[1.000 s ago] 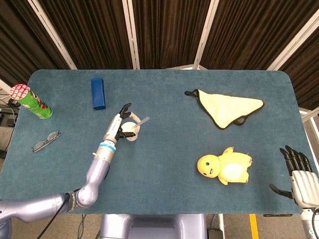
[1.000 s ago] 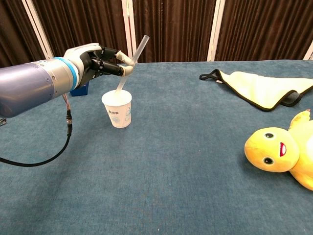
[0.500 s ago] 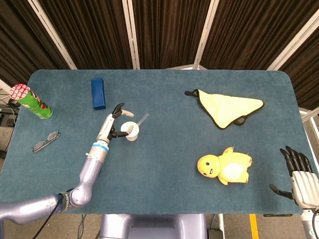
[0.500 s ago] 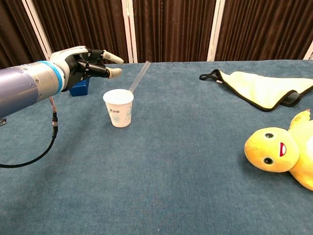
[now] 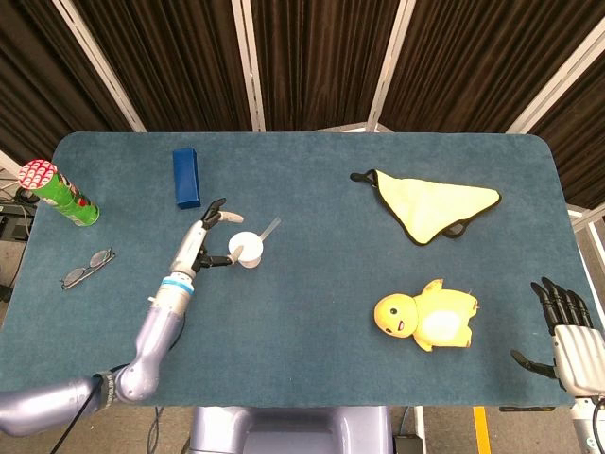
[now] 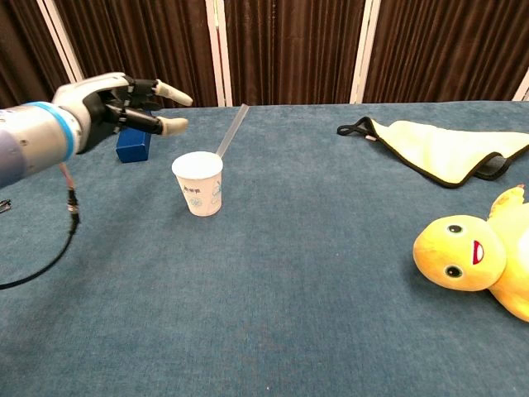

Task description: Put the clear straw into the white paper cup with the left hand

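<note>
1. The clear straw stood in the white paper cup and leaned to the right over the rim — so the main job looked done.
2. The left hand was up in the air just left of the cup. Its fingers were spread apart and held nothing.
3. It looked like all that was left was for that hand to pull away without bumping the cup.
4. The right hand sat far off at the near right corner, over the table. Its fingers were apart and empty.
5. The table had a soft blue top. On it were a yellow toy duck, a yellow cloth, a blue box, a green can and glasses.
6. Behind the table hung dark brown curtains with white poles between them.
</note>
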`<action>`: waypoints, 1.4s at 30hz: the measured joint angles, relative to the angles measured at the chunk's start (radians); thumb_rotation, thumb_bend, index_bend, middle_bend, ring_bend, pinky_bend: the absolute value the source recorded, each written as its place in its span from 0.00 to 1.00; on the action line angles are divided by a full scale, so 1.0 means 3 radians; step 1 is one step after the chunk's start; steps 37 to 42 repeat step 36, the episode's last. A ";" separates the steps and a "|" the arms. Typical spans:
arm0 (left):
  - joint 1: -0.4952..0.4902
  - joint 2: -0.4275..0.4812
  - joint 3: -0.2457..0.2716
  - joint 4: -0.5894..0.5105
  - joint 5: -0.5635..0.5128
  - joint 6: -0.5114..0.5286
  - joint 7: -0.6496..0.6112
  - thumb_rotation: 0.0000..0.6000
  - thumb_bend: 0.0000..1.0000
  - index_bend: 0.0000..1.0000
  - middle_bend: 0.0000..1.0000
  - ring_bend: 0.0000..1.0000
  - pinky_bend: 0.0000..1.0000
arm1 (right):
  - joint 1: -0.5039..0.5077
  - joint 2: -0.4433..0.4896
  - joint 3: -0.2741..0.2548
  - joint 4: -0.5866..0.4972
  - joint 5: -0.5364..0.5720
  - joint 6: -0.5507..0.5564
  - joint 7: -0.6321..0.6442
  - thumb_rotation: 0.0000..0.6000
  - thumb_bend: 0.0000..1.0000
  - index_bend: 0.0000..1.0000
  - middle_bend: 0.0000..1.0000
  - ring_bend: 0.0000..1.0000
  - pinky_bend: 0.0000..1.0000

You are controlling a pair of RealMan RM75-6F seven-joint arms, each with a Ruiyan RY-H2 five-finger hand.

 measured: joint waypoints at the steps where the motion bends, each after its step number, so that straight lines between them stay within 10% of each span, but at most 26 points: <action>1: 0.0024 0.0053 0.0056 -0.0023 0.0090 0.0029 0.0051 1.00 0.37 0.29 0.00 0.00 0.00 | -0.0001 -0.0001 0.0000 0.0000 -0.0001 0.0003 -0.0003 1.00 0.08 0.00 0.00 0.00 0.00; 13: 0.0502 0.0929 0.1004 -0.0364 0.0988 0.0680 0.1320 1.00 0.37 0.13 0.00 0.00 0.00 | -0.0030 -0.0027 -0.0009 0.0016 -0.0027 0.0064 -0.0038 1.00 0.08 0.00 0.00 0.00 0.00; 24: 0.1127 0.1194 0.1611 -0.0249 0.1771 0.1356 0.1334 1.00 0.21 0.05 0.00 0.00 0.00 | -0.0068 -0.0051 -0.0034 0.0078 -0.0092 0.0144 0.0000 1.00 0.08 0.00 0.00 0.00 0.00; 42: 0.1280 0.1262 0.1669 -0.0148 0.2046 0.1383 0.1238 1.00 0.20 0.05 0.00 0.00 0.00 | -0.0068 -0.0061 -0.0024 0.0059 -0.0080 0.0138 -0.0046 1.00 0.08 0.00 0.00 0.00 0.00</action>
